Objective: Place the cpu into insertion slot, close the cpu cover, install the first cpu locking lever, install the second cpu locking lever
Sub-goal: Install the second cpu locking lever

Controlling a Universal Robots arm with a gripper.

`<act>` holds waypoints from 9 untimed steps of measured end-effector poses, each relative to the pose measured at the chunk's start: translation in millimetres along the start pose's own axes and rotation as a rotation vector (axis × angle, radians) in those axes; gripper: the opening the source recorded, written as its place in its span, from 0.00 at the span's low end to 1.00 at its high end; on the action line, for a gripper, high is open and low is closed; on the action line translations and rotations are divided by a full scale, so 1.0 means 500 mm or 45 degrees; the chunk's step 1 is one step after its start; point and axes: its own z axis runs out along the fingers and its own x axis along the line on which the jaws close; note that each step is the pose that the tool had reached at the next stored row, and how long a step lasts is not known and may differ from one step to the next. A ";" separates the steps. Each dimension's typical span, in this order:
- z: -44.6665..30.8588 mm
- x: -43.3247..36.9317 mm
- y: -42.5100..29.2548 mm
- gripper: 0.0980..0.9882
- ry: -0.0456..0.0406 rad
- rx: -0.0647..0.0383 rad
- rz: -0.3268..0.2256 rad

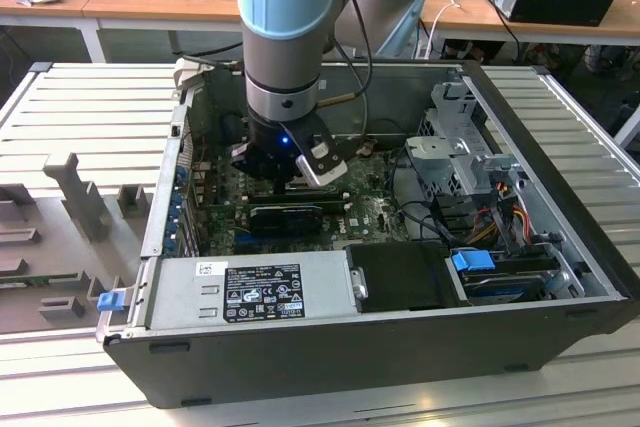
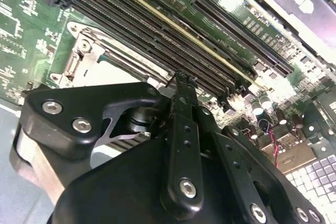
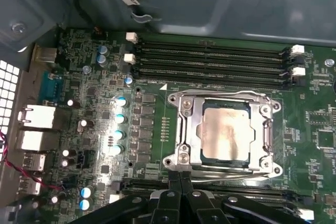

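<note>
inside the open computer case [image 1: 400, 347], the closed gripper [image 3: 180, 174] sits just beside the cover [image 3: 226, 98], chip [image 3: 227, 132] underneath.

The cpu [image 3: 227, 132] lies in the insertion slot [image 3: 184, 129], under the cpu cover [image 3: 223, 98]

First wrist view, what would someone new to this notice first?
The pale silver cpu stands out, seated in the insertion slot with the cpu cover closed around it, just below the long black memory slots. The gripper sits at the socket's near edge, fingers together. In the exterior view, the arm reaches down into the open computer case.
</note>
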 end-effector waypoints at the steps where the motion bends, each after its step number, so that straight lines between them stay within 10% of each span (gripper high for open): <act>1: 0.004 0.003 0.000 0.01 -0.001 -0.007 0.000; 9: 0.014 0.008 -0.002 0.01 -0.002 -0.029 0.000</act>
